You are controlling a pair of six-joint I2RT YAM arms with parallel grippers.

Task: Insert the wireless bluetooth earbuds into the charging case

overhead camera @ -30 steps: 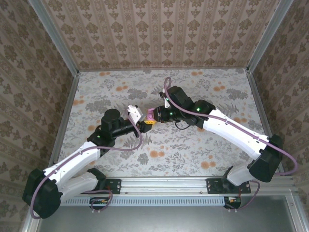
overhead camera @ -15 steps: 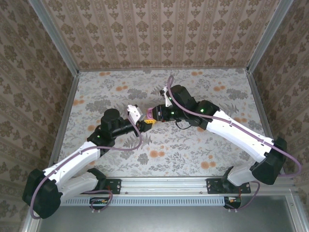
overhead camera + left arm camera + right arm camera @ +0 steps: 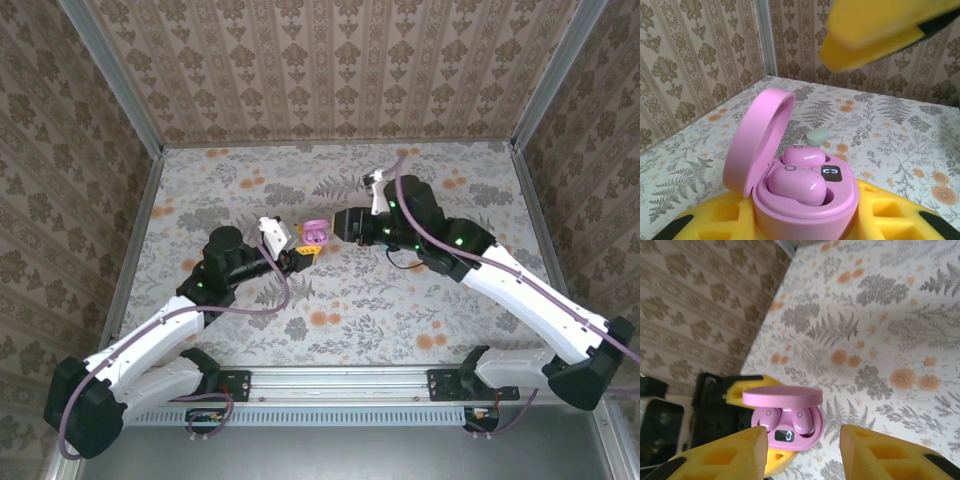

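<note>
Backed away, right hand (image 3: 340, 224) gapes empty; left hand (image 3: 303, 255) clamps glossy pink pebble-shaped charging case (image 3: 805, 210), earbuds (image 3: 797, 185) seated.

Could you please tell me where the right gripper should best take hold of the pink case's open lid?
Probably the free front edge of the lid, approached from the display side: it stands raised on its rear hinge, and the left gripper holds the case below.

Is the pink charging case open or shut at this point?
Open. The lid of the pink charging case stands hinged up, showing two pink earbuds seated inside and the display lit.
</note>
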